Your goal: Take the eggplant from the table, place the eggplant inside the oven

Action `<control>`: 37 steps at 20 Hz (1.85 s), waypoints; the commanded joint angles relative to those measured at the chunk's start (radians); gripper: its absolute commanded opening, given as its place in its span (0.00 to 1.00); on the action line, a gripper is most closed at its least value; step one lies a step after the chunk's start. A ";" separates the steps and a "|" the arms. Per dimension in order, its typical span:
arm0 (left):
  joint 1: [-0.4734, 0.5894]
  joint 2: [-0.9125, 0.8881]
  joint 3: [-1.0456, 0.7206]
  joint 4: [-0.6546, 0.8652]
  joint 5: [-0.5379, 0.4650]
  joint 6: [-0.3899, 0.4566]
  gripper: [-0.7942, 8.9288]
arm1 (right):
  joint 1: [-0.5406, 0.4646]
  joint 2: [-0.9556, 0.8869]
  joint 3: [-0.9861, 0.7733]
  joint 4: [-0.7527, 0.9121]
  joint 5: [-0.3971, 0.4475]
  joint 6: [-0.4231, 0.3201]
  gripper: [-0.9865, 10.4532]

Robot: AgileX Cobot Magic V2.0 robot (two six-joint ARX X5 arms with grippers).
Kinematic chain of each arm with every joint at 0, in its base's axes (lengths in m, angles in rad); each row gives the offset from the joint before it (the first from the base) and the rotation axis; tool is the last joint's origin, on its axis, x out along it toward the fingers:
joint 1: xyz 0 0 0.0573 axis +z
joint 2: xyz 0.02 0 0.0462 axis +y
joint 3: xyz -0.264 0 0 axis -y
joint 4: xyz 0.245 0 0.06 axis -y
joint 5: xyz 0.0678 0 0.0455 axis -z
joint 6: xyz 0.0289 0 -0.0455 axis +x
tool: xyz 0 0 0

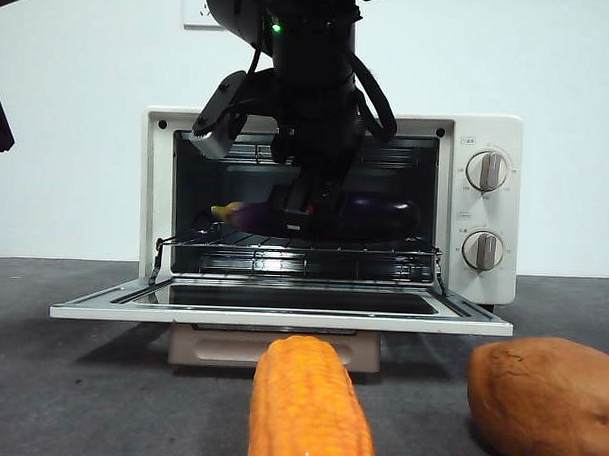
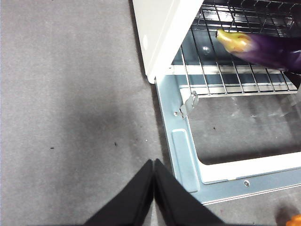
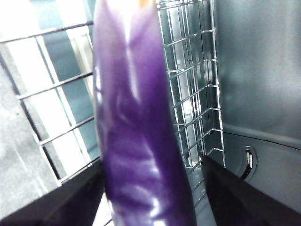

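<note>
The cream-white oven (image 1: 330, 204) fills the centre of the front view, its glass door (image 1: 282, 312) dropped flat toward the camera. Inside, the eggplant (image 1: 375, 215) lies lengthwise on the wire rack (image 1: 299, 250), its yellowish stem tip pointing toward the left of the frame. A black arm drops in from the top centre and reaches into the oven cavity; this is the right gripper (image 3: 150, 183), whose two jaws sit spread on either side of the purple eggplant, close against its flanks, though firm contact cannot be made out. The left gripper (image 2: 154, 165) hangs with jaws pressed together and empty over the dark grey table (image 2: 70, 103), just beside the open door's corner. In the lower foreground a corn cob (image 1: 308, 403) and a sweet potato (image 1: 549, 397) lie on the table.
</note>
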 commanded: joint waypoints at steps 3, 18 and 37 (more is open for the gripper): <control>-0.002 0.030 0.003 0.010 0.002 0.013 0.09 | 0.029 0.016 0.013 -0.002 0.005 0.015 0.36; -0.002 0.208 0.003 0.044 0.054 0.043 0.09 | 0.106 -0.058 0.013 -0.061 -0.003 0.069 0.36; 0.130 0.651 0.004 0.211 0.466 0.138 0.09 | 0.240 -0.664 0.013 -0.391 -0.295 0.332 0.09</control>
